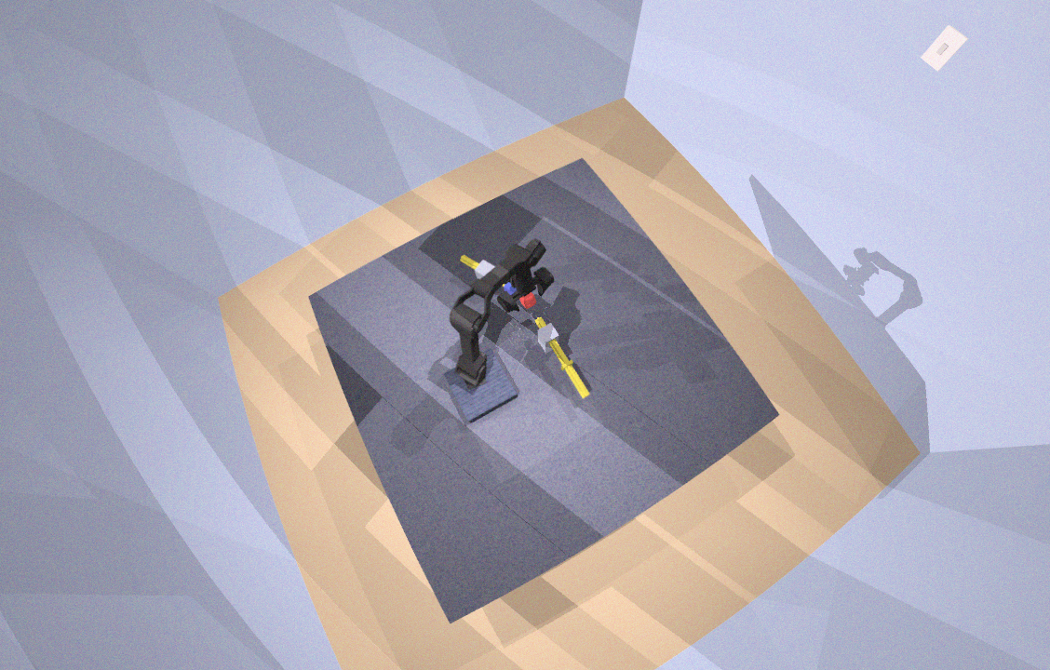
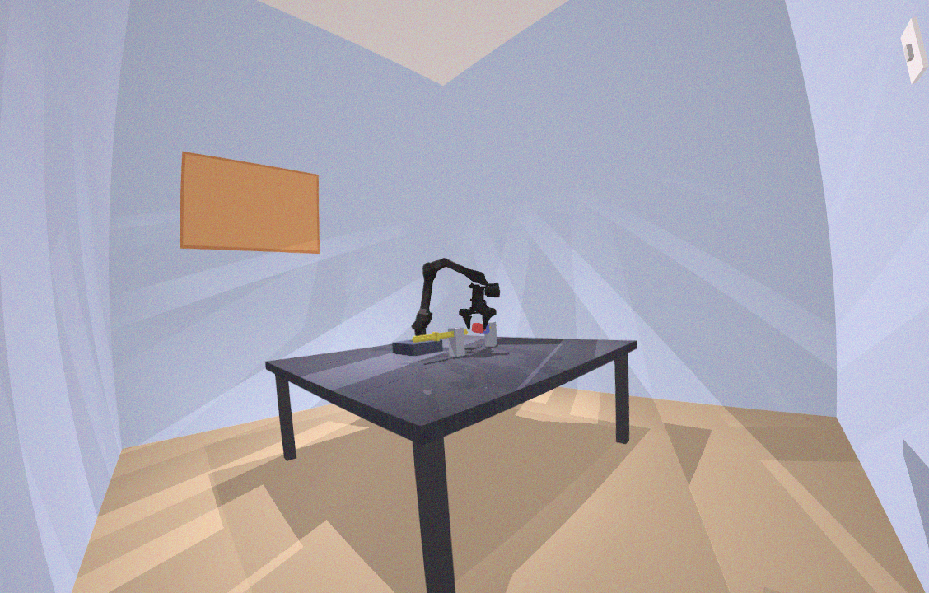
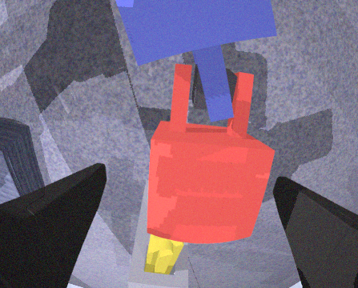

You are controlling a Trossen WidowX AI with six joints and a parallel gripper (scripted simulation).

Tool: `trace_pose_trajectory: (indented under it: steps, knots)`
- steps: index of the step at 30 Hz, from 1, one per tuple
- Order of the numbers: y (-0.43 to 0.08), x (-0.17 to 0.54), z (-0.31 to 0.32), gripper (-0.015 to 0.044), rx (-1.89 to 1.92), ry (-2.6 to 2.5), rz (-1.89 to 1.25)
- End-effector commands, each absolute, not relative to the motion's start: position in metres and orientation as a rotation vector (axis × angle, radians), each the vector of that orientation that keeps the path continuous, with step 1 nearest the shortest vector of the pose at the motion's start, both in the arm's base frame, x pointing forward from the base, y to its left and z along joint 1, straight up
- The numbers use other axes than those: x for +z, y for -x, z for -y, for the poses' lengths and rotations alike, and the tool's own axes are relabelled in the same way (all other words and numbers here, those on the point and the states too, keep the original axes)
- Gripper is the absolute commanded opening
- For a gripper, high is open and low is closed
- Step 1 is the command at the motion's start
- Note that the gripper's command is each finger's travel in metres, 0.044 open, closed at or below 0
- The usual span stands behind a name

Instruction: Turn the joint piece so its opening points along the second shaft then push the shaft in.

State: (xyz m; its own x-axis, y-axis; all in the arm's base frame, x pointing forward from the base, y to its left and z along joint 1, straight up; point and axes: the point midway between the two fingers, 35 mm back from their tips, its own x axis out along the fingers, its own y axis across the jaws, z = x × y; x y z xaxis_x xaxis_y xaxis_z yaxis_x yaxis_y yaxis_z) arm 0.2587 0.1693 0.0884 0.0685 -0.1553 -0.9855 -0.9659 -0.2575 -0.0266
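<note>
Joint piece (image 1: pixel 527 301) (image 2: pixel 478 327) (image 3: pixel 211 184), red and boxy, sits between the two blocks, its two prongs reaching back beside the blue fork (image 1: pixel 508 287) (image 2: pixel 486 331) (image 3: pixel 203 28). The gripper (image 1: pixel 526 293) (image 2: pixel 477 326) (image 3: pixel 195 179) is released and grasps nothing; in the wrist view its fingers stand wide on either side of the piece, with visible gaps. Beyond the piece's far end comes the tip of the yellow second shaft (image 1: pixel 574 379) (image 2: pixel 427 338) (image 3: pixel 162 256), apart from it in the top view, carried by the near grey block (image 1: pixel 547 335) (image 2: pixel 457 342) (image 3: pixel 158 280). On the other side, the first shaft (image 1: pixel 469 261) runs through the far block (image 1: pixel 484 269) (image 2: pixel 492 333).

From above, the piece lies roughly on the second shaft's line, so the turning looks nearly or fully done; the opening itself is hidden, and its exact aim cannot be told. The step in hand is probably getting clear of the piece. To do it well, keep the fingers spread evenly and lift straight up, without twisting, since a fingertip brushing a side could swing the piece on its hinges. Check the line before leaving; if it is off, a centred grip and a small turn should mend it. Then take the second shaft behind its block and push along its own axis, gently, until it stops.
</note>
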Motion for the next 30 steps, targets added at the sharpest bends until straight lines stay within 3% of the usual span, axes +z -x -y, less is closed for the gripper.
trace_pose_trajectory:
  steps: [1, 30]
  knots:
    - [-0.260, 0.090, -0.167, 0.0440, 1.253, 1.564, -1.183]
    - [-0.265, 0.168, -0.168, 0.0440, 0.750, 0.896, -1.381]
